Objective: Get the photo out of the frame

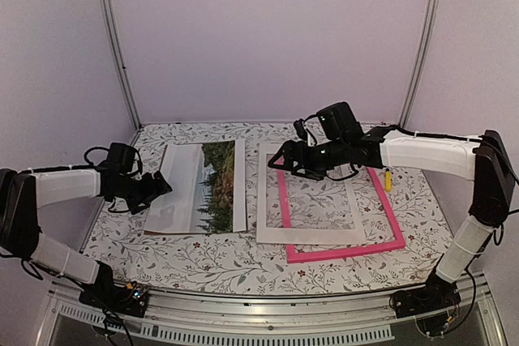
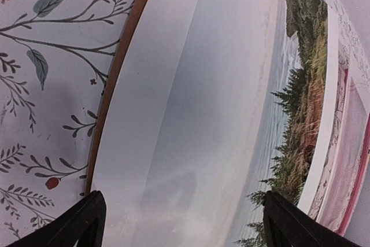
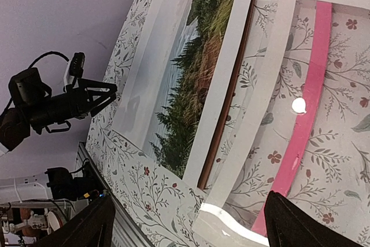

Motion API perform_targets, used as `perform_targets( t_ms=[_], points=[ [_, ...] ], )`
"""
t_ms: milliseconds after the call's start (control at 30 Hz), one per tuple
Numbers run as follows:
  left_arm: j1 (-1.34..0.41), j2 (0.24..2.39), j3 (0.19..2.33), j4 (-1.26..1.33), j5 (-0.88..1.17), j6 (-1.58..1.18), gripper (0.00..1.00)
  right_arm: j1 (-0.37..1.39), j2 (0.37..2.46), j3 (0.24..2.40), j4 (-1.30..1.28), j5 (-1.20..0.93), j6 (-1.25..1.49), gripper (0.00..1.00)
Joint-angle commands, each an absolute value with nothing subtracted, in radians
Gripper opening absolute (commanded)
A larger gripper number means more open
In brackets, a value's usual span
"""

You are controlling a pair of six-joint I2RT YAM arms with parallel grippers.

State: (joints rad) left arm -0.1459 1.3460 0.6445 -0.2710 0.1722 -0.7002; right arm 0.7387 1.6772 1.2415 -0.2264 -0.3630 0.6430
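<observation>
You've got the photo [image 1: 199,188] lying flat, print up, on the left half of the floral worktop [image 1: 243,261]. It is fully outside the frame [image 1: 345,252] and sits on a brown backing board [image 2: 118,79] whose edge peeks out along two sides. The frame lies flat to the right of it, w/ a white mat [image 1: 308,234] resting across its left part, so the pink border shows at the near and right sides and through the mat's open window. Photo and mat are just beside each other, not touching — the right wrist view shows a thin strip of worktop between the board edge and the mat. Your left hand [image 1: 160,185] is at the photo's left edge, low over the pale sky area. Its fingers [image 2: 87,224] are spread wide w/ nothing between them; can't tell if they touch the sheet. Your right hand [image 1: 280,160] hangs over the far-left corner of the mat and frame, fingers [image 3: 95,229] also wide apart and gripping nothing. A small yellow item [image 1: 388,177] lies by the frame's far-right side — too small to ID.
</observation>
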Motion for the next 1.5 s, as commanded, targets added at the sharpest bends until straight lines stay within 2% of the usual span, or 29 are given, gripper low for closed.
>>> perform_targets(
  t_ms=[0, 433, 900, 1467],
  points=[
    [-0.152, 1.308, 0.647, -0.303, 0.1, -0.697, 0.97, 0.787, 1.803, 1.346, -0.205, -0.397, 0.679, 0.92],
    [-0.146, 1.261, 0.559, -0.255, 0.202, -0.723, 0.97, 0.848, 2.085, 1.575, -0.236, -0.381, 0.678, 0.91],
    [-0.146, 1.274, 0.472, -0.235, 0.212, -0.751, 0.97, 0.865, 2.226, 1.689, -0.268, -0.337, 0.653, 0.9],
    [-0.144, 1.282, 0.469, -0.251, 0.191, -0.752, 0.97, 0.893, 2.34, 1.802, -0.349, -0.279, 0.683, 0.87]
  ],
)
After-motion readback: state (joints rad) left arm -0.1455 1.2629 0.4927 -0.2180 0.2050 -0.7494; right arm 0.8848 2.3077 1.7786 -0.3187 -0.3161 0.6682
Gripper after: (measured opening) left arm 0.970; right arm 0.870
